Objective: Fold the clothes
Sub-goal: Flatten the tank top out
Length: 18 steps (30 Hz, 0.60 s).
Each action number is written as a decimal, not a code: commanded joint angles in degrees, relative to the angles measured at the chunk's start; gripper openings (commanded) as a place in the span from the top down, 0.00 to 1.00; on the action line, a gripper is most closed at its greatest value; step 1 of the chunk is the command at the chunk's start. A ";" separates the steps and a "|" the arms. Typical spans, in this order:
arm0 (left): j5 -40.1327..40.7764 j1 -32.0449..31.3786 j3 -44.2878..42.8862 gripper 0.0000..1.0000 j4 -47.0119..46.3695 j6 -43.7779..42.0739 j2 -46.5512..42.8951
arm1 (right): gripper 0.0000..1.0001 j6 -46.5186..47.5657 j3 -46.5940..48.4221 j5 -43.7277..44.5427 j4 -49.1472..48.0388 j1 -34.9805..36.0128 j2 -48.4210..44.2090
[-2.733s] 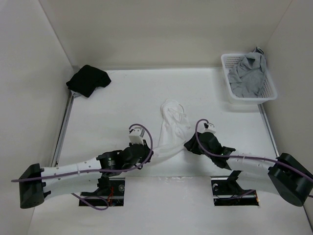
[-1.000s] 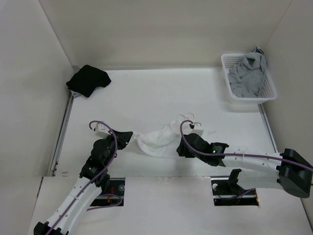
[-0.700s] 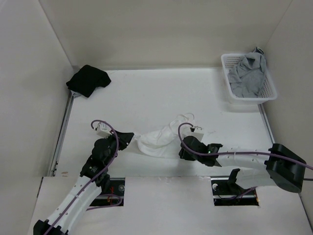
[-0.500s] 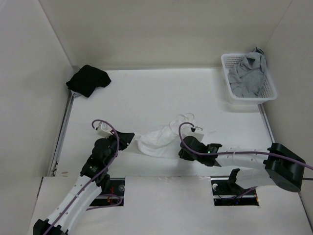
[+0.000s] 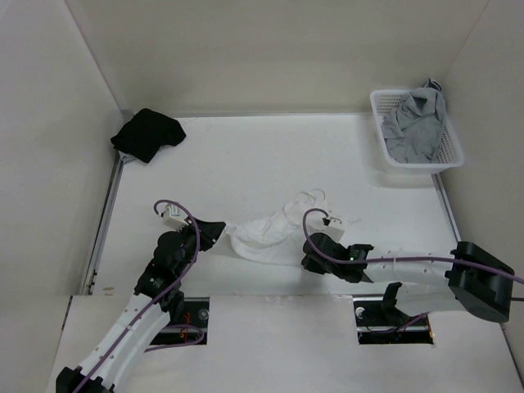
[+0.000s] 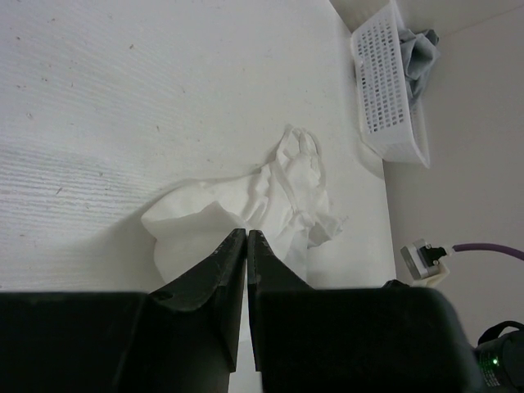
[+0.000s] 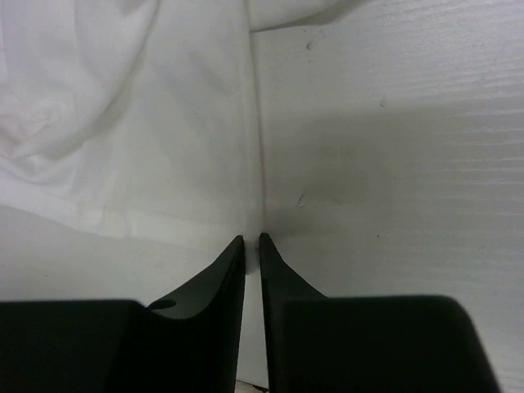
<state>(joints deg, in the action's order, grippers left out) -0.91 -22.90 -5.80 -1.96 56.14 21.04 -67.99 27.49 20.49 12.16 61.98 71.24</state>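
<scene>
While left tool (image 5: 219, 232) pinches camisole (image 5: 270, 231) left end, right tool (image 5: 307, 260) nearly shut on near hem.

No readable text, label, brand or number anywhere

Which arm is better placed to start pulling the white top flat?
Probably left: the left fingers are shut on one end of the white top, ready to pull. The right fingers sit at its edge, grip unclear.
</scene>
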 commanded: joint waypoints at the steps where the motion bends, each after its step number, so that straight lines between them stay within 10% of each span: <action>1: -1.29 0.26 -2.02 0.95 -3.23 -0.59 -0.65 | 0.89 -2.24 -2.17 1.21 0.15 0.56 -1.98; 12: -5.51 0.88 -0.35 0.98 1.52 -1.47 -3.20 | 0.98 -1.63 -5.33 7.10 8.75 -0.50 -20.77; 18: -5.51 0.27 -13.59 1.00 -3.30 -2.08 -0.22 | 1.00 8.81 6.40 12.36 15.50 -0.41 -32.21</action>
<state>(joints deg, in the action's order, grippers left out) -5.50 -22.44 -9.56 1.54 55.40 20.08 -65.63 25.15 27.40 24.23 61.84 42.30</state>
